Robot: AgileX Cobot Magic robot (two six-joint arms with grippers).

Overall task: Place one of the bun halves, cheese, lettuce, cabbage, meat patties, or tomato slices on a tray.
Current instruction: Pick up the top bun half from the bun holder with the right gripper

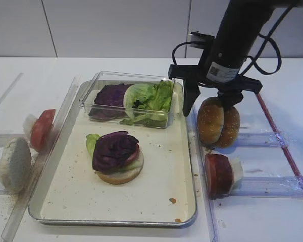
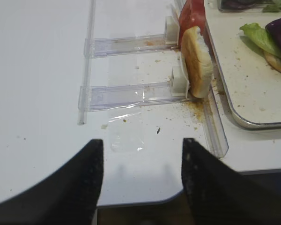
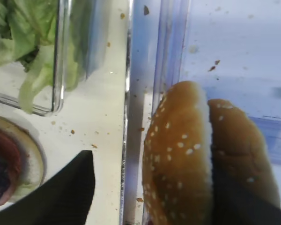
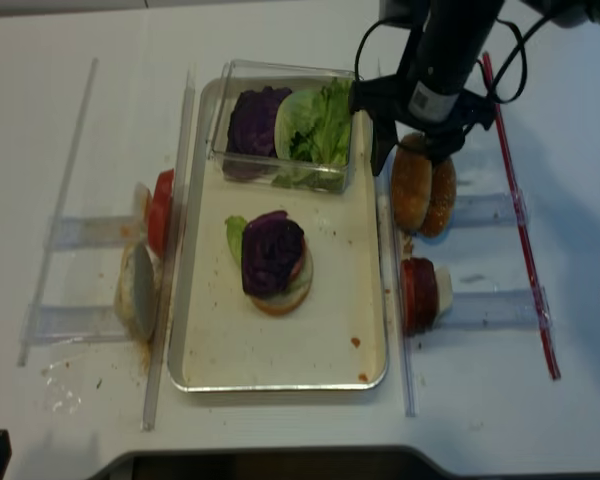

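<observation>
Two sesame bun halves stand on edge in a clear rack right of the tray (image 1: pixel 161 181). My right gripper (image 1: pixel 206 113) is open and straddles the left bun (image 1: pixel 210 123): one finger hangs over the tray's rim, the other sits between this bun and the second bun (image 1: pixel 232 128). In the right wrist view the left bun (image 3: pixel 178 154) lies between the fingers (image 3: pixel 65 192) with a gap on its left side. On the tray, cabbage (image 1: pixel 114 150) tops lettuce (image 1: pixel 92 142) and a flat bun (image 1: pixel 122 175). My left gripper (image 2: pixel 143 145) is open and empty over the table's front edge.
A clear box (image 1: pixel 91 98) of cabbage (image 1: pixel 111 95) and lettuce (image 1: pixel 154 96) stands at the tray's far end. A meat patty (image 1: pixel 218 174) stands in the near right rack. A tomato slice (image 1: pixel 42 128) and a pale bun (image 1: pixel 13 164) stand in the left racks.
</observation>
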